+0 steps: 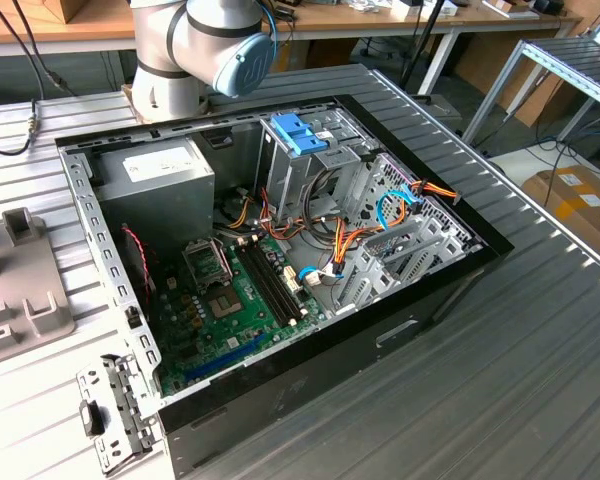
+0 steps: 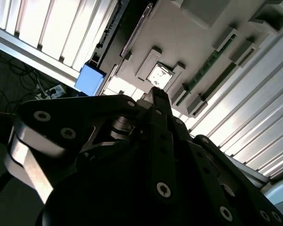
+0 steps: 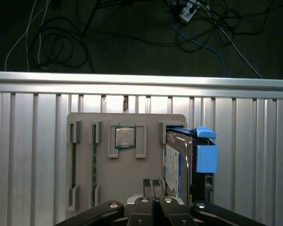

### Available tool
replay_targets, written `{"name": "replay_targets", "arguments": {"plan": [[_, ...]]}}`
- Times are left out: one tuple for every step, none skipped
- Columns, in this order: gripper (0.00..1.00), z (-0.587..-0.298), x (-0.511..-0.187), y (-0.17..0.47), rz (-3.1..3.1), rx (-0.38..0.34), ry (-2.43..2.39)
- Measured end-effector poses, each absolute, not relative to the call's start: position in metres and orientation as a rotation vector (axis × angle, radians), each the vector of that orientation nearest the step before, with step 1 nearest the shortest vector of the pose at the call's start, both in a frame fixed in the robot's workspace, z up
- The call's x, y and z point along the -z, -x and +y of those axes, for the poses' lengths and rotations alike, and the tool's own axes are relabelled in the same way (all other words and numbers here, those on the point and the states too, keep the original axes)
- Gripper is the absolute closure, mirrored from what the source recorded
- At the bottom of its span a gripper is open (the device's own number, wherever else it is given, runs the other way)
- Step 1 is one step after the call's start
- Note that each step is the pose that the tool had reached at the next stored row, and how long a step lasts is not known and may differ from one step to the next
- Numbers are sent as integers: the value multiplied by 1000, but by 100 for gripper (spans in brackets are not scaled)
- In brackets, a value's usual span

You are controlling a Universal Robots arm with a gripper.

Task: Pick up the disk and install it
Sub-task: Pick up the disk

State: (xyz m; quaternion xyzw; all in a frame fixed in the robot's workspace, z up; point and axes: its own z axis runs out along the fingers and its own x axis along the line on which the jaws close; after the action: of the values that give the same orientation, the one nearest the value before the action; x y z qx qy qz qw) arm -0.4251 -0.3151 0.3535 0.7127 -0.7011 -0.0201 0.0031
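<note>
The disk [image 3: 175, 165] stands on edge in a slot at one side of a grey fixture plate [image 3: 127, 176]. Its white-and-blue label faces the plate's middle, and its bright blue tab [image 3: 206, 153] sticks out sideways. In the first wrist view my gripper [image 3: 155, 185] hovers above the plate, just beside the disk and not touching it. Its fingertips are pressed together with nothing between them. In the second wrist view the gripper [image 2: 158, 97] points at the plate [image 2: 188, 42], with the disk's blue tab [image 2: 90, 79] off to one side.
A processor chip [image 3: 125, 137] and thin memory sticks [image 3: 94, 162] sit in other slots of the plate. The open computer case [image 1: 280, 260] holds a power-supply box [image 1: 165, 180], motherboard [image 1: 230, 300], cables and a drive cage with a light-blue latch [image 1: 298, 133]. The ribbed table ends beyond the plate.
</note>
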Motion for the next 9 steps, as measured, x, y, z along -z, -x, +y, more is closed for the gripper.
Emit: {"name": "replay_targets", "arguments": {"plan": [[89,-315,-353,425,-2201,63,-2233],[89,-315,-353,425,-2209,63,-2224],[89,-315,-353,425,-2223,63,-2211],[89,-315,-353,425,-2238,63,-2196],[89,-315,-353,425,-2256,63,-2178],[89,-315,-353,425,-2257,63,-2177],[89,-315,-353,425,-2257,63,-2177],[89,-315,-353,425,-2257,63,-2177],[89,-315,-353,425,-2257,63,-2177]]}}
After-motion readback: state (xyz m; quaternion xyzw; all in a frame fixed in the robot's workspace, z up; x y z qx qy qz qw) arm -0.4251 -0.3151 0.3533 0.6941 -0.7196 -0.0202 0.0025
